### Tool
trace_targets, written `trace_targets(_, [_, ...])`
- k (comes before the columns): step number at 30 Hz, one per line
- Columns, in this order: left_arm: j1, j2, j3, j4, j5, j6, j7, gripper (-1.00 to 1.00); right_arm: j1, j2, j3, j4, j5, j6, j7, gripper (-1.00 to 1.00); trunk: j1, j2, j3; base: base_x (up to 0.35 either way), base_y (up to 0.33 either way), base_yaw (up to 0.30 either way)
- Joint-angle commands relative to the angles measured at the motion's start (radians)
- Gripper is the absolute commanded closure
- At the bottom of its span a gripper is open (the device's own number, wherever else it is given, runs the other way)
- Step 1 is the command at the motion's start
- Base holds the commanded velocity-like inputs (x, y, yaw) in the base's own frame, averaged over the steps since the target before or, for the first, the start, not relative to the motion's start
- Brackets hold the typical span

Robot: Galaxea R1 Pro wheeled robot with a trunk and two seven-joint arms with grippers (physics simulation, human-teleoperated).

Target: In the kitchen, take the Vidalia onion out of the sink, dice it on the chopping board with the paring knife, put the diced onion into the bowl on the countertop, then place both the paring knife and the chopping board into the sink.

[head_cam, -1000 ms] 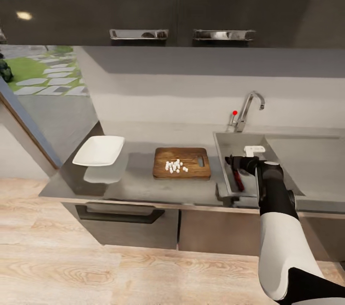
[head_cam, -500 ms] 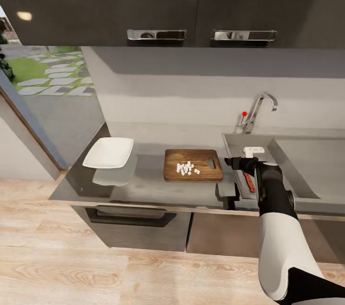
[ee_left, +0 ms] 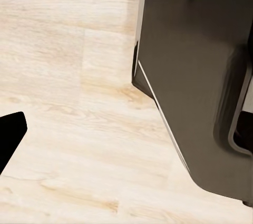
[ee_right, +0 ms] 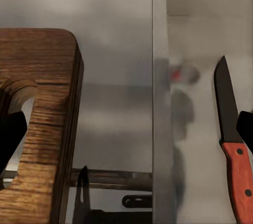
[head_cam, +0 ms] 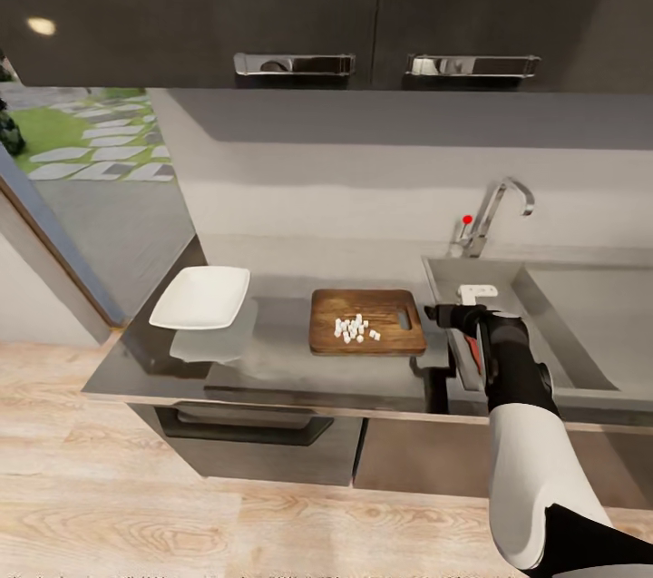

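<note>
Right end effector (head_cam: 442, 315) hangs released (fingers spread) between chopping board (head_cam: 366, 321) and sink (head_cam: 544, 310).

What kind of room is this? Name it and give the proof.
A kitchen: a grey countertop with a recessed sink and chrome tap, dark wall cabinets above, and a wooden chopping board carrying diced onion.

On my head view I log the right arm (head_cam: 526, 460) as a glossy white shell on the lower segment, a black cylindrical forearm with a round grey joint cap, a black elbow cover near the frame corner, and a black right gripper (head_cam: 446, 315) with blunt matte fingertips (ee_right: 10, 134).
</note>
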Motion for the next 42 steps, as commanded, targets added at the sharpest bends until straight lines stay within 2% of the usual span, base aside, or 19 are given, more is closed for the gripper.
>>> trace_targets(1, [0.0, 0.001, -0.008, -0.002, 0.006, -0.002, 0.008, -1.0, -0.001, 0.001, -0.005, -0.002, 0.01, 0.002, 0.01, -1.0, 0.001, -0.002, -0.003, 0.004, 0.0, 0.0])
trace_targets(23, [0.0, 0.001, -0.008, -0.003, 0.006, -0.002, 0.008, -1.0, -0.001, 0.001, -0.004, 0.0, 0.01, 0.002, 0.007, -1.0, 0.001, -0.002, -0.039, 0.001, 0.046, 0.0])
trace_targets(29, [0.0, 0.001, -0.008, -0.003, 0.006, -0.002, 0.008, -1.0, -0.001, 0.001, -0.004, 0.036, 0.01, 0.0, 0.006, -1.0, 0.001, -0.002, -0.048, 0.094, 0.082, 0.0])
trace_targets(42, [0.0, 0.001, -0.008, -0.001, 0.006, -0.002, 0.008, -1.0, -0.001, 0.0, -0.004, 0.038, 0.01, -0.001, 0.005, -1.0, 0.001, -0.002, -0.067, 0.006, 0.007, 0.0])
